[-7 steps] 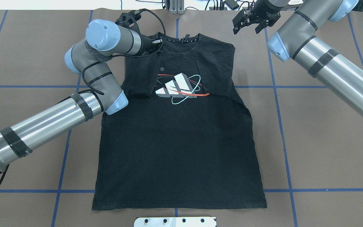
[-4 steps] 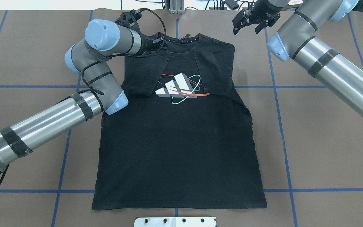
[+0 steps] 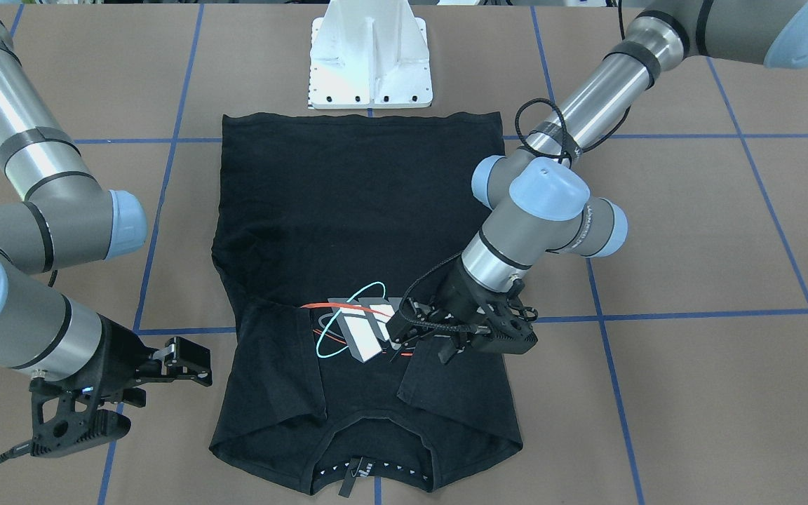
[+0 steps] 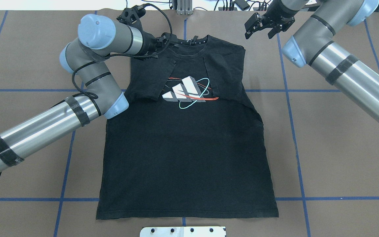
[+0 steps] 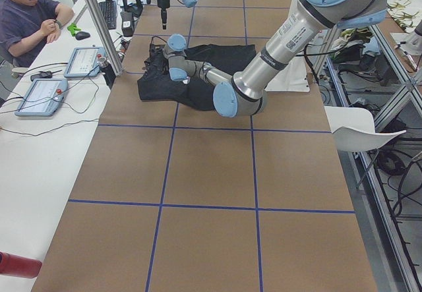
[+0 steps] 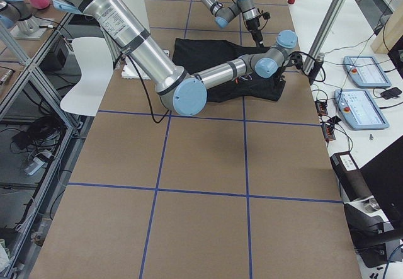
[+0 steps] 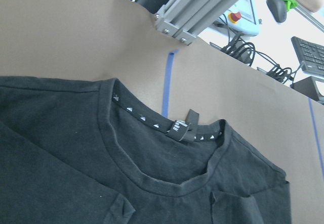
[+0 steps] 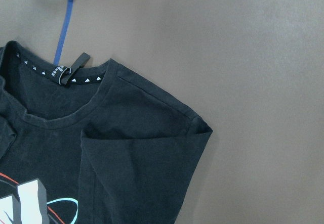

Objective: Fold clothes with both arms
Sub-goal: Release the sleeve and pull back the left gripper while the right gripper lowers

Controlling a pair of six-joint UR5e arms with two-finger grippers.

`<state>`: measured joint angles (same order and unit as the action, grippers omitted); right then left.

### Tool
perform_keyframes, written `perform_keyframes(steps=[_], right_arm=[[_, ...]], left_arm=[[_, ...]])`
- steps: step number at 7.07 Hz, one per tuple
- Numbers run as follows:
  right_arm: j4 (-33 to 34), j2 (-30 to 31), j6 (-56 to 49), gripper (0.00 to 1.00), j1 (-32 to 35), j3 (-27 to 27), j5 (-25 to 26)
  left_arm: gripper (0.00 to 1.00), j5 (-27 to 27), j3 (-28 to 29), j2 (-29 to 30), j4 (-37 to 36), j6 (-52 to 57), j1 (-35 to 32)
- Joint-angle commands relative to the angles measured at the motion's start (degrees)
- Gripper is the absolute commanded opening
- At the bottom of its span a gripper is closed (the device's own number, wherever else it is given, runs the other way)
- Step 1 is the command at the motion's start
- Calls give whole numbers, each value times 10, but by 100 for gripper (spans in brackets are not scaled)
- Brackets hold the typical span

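Note:
The black T-shirt (image 4: 183, 148) lies flat with its graphic (image 4: 186, 90) up and the collar at the far edge. Both sleeves are folded inward over the chest (image 3: 285, 365). My left gripper (image 4: 164, 41) hovers over the left shoulder beside the collar; in the front-facing view it (image 3: 421, 340) stands open, holding nothing. My right gripper (image 4: 262, 29) hangs open off the shirt's far right corner, clear of the cloth (image 3: 183, 365). The left wrist view shows the collar (image 7: 185, 130), and the right wrist view the folded right sleeve (image 8: 142, 158).
A white pedestal mount (image 3: 370, 63) stands at the shirt's hem side. Blue tape lines (image 4: 294, 138) cross the brown table. An aluminium post (image 4: 183, 6) stands beyond the collar. A person (image 5: 26, 15) sits at a side bench with tablets (image 5: 82, 61).
The left sleeve's edge dropped and now lies slanted on the chest. My left arm has risen. The right gripper has shifted slightly to the right.

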<state>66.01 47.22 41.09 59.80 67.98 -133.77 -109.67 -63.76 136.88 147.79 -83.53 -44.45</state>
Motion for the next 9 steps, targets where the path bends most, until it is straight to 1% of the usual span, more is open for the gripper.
perform_keyframes(steps=[1, 2, 3, 4, 5, 6, 7, 8, 9], right_arm=[[53, 56, 20, 100, -1, 98, -12], [86, 79, 26, 100, -5, 139, -12], [106, 96, 66, 100, -13, 178, -10], [110, 116, 104, 100, -27, 213, -9], [111, 138, 137, 100, -48, 239, -1], [112, 167, 158, 100, -70, 269, 17], [112, 210, 184, 100, -95, 316, 46], [114, 262, 188, 100, -112, 367, 51], [116, 307, 219, 100, -140, 410, 51]], left_arm=[[100, -62, -138, -118, -30, 1, -25], [100, -82, -207, -169, -72, 1, -40], [100, -83, -291, -226, -122, 4, -41], [100, -83, -357, -277, -151, 22, -40], [100, -82, -407, -327, -157, 25, -36], [100, -82, -444, -369, -157, 28, -33], [100, -80, -469, -403, -156, 28, -31], [100, -78, -490, -421, -155, 28, -31], [100, -78, -492, -426, -155, 28, -29]])
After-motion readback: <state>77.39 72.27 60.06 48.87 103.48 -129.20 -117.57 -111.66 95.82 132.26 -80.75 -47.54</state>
